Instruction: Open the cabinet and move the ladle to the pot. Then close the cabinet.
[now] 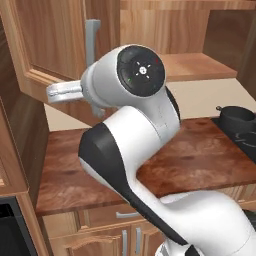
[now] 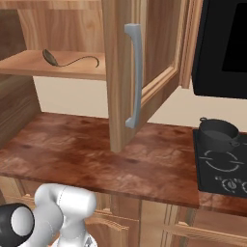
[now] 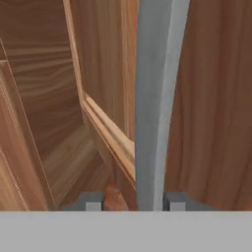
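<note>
Pincer point(image 3: 132, 202) straddles grey handle point(image 3: 155, 98) of cabinet point(image 3: 206, 98) door, grip uncertain.

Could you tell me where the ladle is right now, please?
In the right base view the ladle lies on the open cabinet's shelf, upper left, far from the pot.

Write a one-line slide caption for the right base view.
Ladle lies on the open cabinet shelf; pot waits on the stove.
</note>
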